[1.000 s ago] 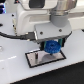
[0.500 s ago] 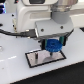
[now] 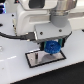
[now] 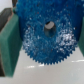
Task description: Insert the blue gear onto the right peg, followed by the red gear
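In the exterior view, you had the Franka arm [image 3: 37, 17] filling the upper half of the frame, reaching down from 12 o'clock toward the white table [image 3: 12, 67]. The gripper [image 3: 50, 46] hung just below the wrist block, and its 2 fingers were closed on the blue gear [image 3: 51, 48], 1 finger on each side of the disc. The gear sat tilted between them, low over the plate [image 3: 34, 58]. That plate, pale with a black frame, lay flat on the table, its bare part reaching toward 8 o'clock of the gear. A thin dark pin [image 3: 39, 55] stood on the plate toward 8 o'clock of the gear; you could not tell from this view whether it was the right peg, nor whether the gear touched the plate. The red gear did not show here.

In the wrist view, the blue gear [image 4: 46, 35] filled most of the frame, its teeth plain along the rim and its flat face around an open centre hole. The teal finger pads [image 4: 8, 44] pressed the rim at 9 o'clock and at 3 o'clock, so the claw was pinching the gear. Past the teeth at 6 o'clock you saw only a pale surface.
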You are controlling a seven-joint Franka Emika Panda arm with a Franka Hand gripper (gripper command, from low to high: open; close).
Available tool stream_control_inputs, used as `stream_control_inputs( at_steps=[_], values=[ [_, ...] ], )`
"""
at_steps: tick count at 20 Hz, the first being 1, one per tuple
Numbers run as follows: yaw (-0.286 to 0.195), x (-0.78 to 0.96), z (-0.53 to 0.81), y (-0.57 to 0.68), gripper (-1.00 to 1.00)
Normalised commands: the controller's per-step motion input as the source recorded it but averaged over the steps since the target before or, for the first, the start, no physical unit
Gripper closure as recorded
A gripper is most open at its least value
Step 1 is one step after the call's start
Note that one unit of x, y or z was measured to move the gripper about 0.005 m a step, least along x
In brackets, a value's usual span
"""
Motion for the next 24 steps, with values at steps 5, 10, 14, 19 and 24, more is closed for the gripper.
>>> stream_control_inputs(
  at_steps=[5,10,14,19,24],
  values=[
    [0.0,0.07,0.29,0.0,1.0],
    [0.0,0.28,0.22,-0.02,1.0],
    [0.0,0.27,0.13,-0.04,1.0],
    [0.0,0.25,0.03,-0.03,1.0],
    [0.0,0.2,0.0,0.0,1.0]
  ],
)
